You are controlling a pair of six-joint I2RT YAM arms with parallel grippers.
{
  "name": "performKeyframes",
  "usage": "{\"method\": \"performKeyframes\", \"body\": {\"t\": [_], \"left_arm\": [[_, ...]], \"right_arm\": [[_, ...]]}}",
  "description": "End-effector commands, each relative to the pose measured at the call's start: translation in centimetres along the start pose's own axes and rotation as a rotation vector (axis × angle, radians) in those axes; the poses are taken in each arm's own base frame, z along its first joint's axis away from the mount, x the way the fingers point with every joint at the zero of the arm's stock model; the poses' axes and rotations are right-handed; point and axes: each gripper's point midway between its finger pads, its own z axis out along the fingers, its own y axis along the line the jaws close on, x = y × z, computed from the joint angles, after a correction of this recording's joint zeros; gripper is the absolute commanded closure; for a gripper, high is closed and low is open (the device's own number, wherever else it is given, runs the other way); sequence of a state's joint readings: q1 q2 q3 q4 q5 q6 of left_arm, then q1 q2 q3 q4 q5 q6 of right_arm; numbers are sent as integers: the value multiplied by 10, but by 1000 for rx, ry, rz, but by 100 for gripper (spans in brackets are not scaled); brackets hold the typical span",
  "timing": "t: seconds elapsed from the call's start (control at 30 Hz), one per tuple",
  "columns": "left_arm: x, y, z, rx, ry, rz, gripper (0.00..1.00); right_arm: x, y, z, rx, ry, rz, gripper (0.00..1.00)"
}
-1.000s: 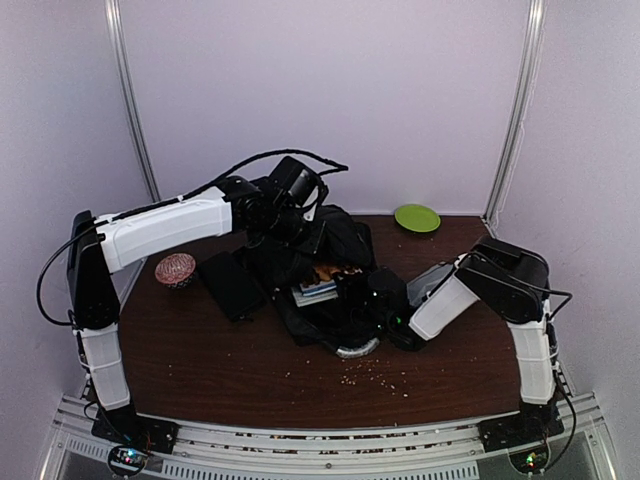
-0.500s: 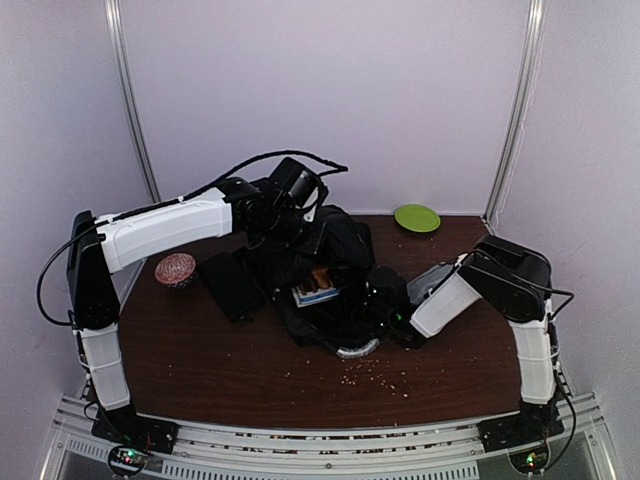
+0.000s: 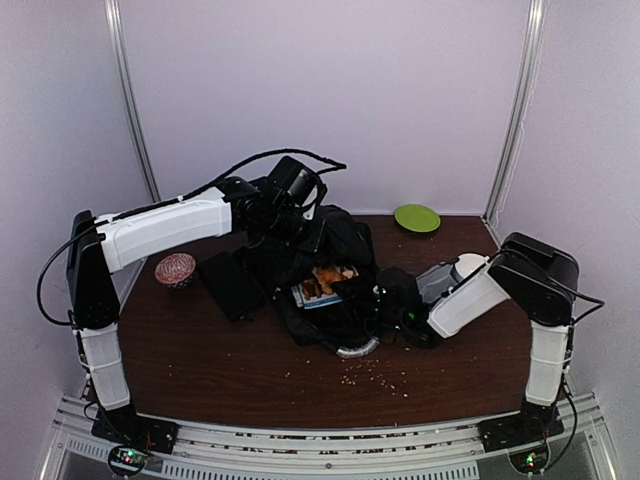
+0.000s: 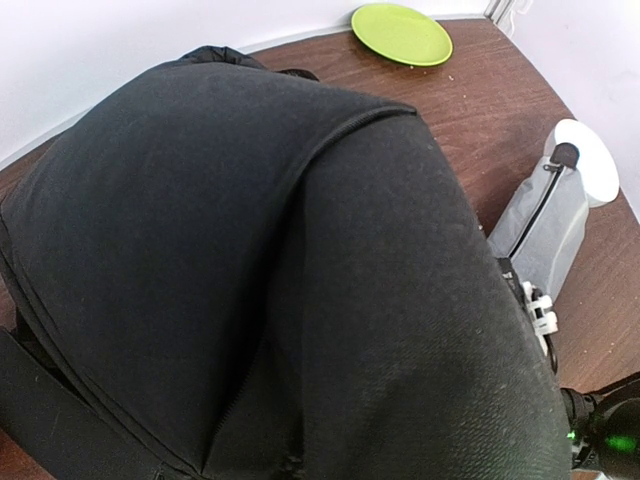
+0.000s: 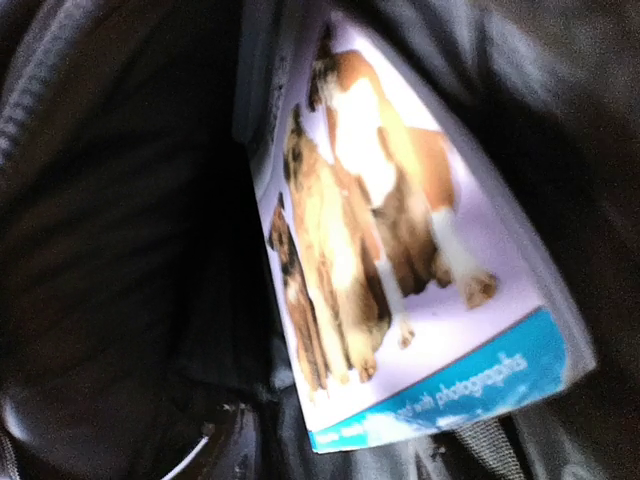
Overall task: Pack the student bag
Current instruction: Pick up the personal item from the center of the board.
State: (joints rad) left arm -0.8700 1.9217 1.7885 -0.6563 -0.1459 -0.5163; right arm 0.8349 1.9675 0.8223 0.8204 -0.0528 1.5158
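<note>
Dark wood table (image 3: pixel 200 370), white booth walls. student bag (image 3: pixel 335 240) sits mid-table between both arms, mouth facing the right gripper (image 3: pixel 368 292).

Left gripper (image 3: pixel 298 228) is up at the bag's far top and closed. Its wrist cam is filled with black fabric, so I can't confirm that it's pinching the flap. The bag top does look raised toward it, so I'd guess it is holding the mouth open.

Right gripper is at the mouth. No fingers are clear in its wrist view, so I can't tell if the jaws are apart or together. Dog-cover book (image 3: pixel 322 284) lies directly ahead of it inside the opening, tilted, with its near corner (image 5: pixel 560 350) against the bag wall. Nothing visibly grips it.

Judgement: the step is seating the book. To do it well:
- keep the left side high and steady so the mouth stays open
- back the right gripper straight out along its approach, since strap webbing just below its camera could snag
- if the book rides up, nudge the raised corner down and away, flat to the cover, not edge-on

Pencil case (image 3: pixel 435 280) is just behind the right wrist, so watch the elbow on retreat. Black notebook (image 3: pixel 230 285) lies below-left of the left gripper, beside the bag. Green plate (image 3: pixel 417 217) is far side, well clear.
</note>
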Motion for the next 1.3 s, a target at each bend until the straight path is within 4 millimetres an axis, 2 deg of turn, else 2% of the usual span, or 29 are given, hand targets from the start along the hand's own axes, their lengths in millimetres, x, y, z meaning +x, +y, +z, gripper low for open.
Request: {"method": "performKeyframes", "body": {"t": [0.0,0.07,0.23,0.33,0.47,0.53,0.6,0.67,0.77,0.97,1.17,1.27], "left_arm": [[-49,-25,-32,124,-174,-49,100],[-49,-25,-32,128,-172,-49,100],[-46,-27,-31,138,-165,-49,100],[-45,-29,-31,152,-162,-49,100],[-44,-30,-30,156,-157,-46,100],[-42,-29,-29,153,-155,-44,100],[-41,-27,-28,146,-155,-40,100],[-41,-26,-28,134,-155,-39,100],[-42,-23,-27,124,-159,-42,100],[-43,-21,-24,112,-162,-49,100],[-43,-15,-25,84,-160,-50,100],[-42,-12,-26,72,-163,-48,89]], "right_arm": [[-2,-15,-4,94,9,-81,65],[-3,-13,-1,83,7,-71,78],[-6,-3,10,66,6,-69,95],[-8,2,18,67,2,-74,100],[-11,3,29,75,5,-83,100],[-12,2,31,75,10,-85,95],[-13,4,30,67,17,-97,81],[-12,7,23,66,23,-119,63],[-10,19,12,51,39,-142,48],[-3,34,-10,32,71,-177,40],[7,39,-38,43,119,-256,38],[24,39,-64,23,174,-308,39]]}}
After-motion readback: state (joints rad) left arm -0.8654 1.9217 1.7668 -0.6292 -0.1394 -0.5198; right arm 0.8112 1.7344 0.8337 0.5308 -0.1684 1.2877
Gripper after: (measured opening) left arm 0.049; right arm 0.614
